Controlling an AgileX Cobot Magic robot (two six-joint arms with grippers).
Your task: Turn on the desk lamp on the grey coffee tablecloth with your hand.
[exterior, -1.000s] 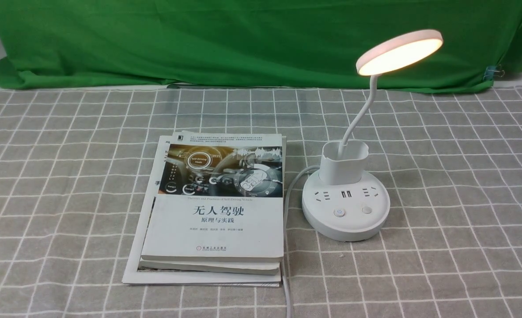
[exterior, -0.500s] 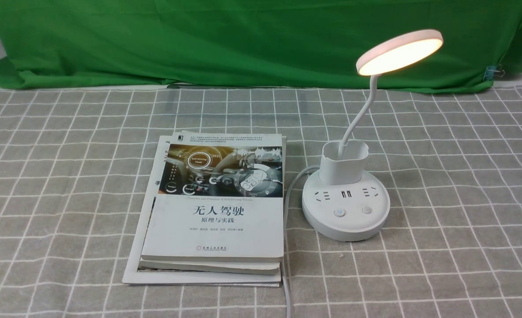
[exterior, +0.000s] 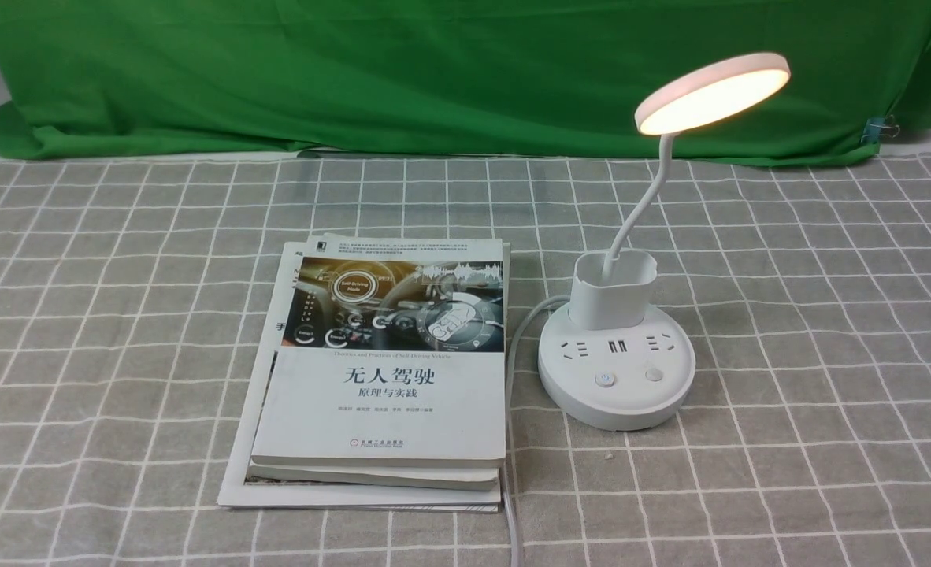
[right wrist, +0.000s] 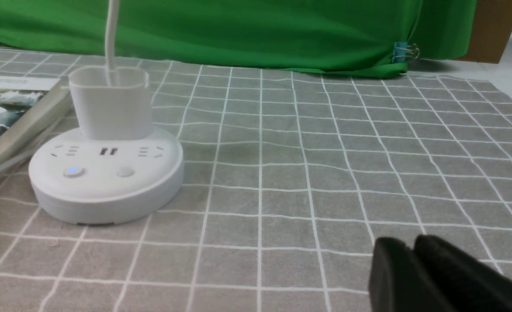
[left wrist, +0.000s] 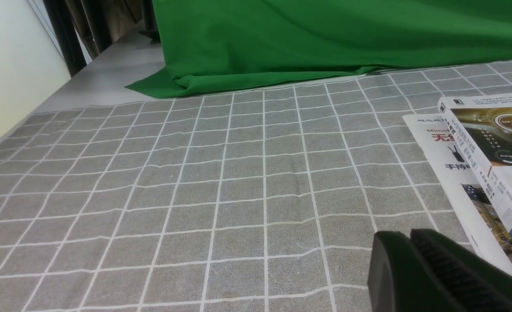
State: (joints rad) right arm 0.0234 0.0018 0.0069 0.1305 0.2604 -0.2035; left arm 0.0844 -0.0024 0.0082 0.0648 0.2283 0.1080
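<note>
Your desk lamp [exterior: 623, 346] stood right of centre on the grey coffee tablecloth [exterior: 828, 315], head glowing, so the job looked done. Beside it lay the books [exterior: 387, 378]. Both grippers [right wrist: 412, 264] [left wrist: 409, 260] sat apart from it; jaw width unclear.

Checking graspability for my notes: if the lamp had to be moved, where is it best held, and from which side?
Probably the cup-like holder on the lamp: upright, narrow, flat-sided, standing above the wide base. Come from the right, where the cloth is bare; the books and cord crowd the left. The thin gooseneck would likely bend.
</note>
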